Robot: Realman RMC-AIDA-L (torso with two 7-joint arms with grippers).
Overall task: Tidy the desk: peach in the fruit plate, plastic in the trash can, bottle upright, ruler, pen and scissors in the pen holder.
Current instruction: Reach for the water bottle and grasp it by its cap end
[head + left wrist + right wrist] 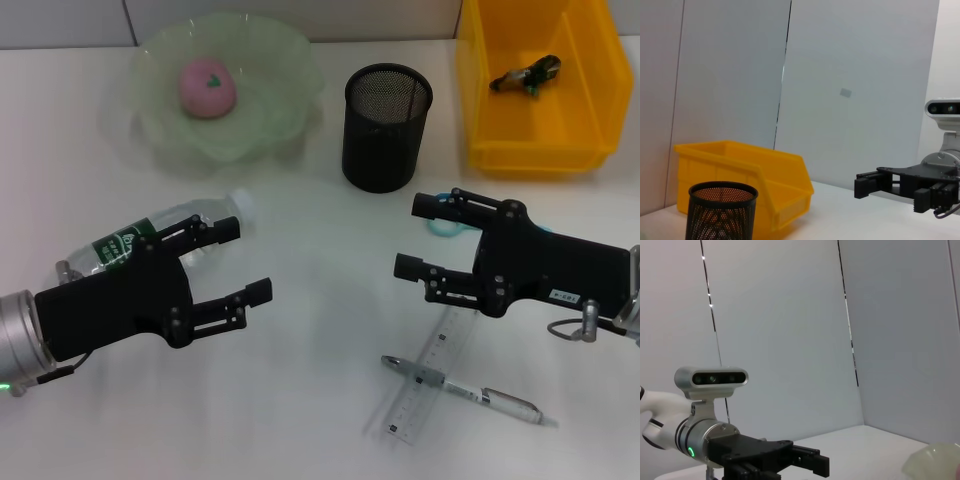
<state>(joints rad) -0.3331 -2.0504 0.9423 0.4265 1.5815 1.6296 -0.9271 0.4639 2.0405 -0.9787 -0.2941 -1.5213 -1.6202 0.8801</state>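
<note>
Pink peach (208,87) sits in the pale green glass fruit plate (290,95) at eleven o'clock on the white desk (320,410). Crumpled plastic (526,76) lies in the yellow bin (590,130) at one o'clock, beside the black mesh pen holder (386,128). A clear plastic bottle (160,236) lies flat under the open left end effector (245,260). The open right end effector (412,235) hovers above teal-handled scissors (447,228), with transparent ruler (425,385) and silver pen (465,390) crossed at five o'clock.
</note>
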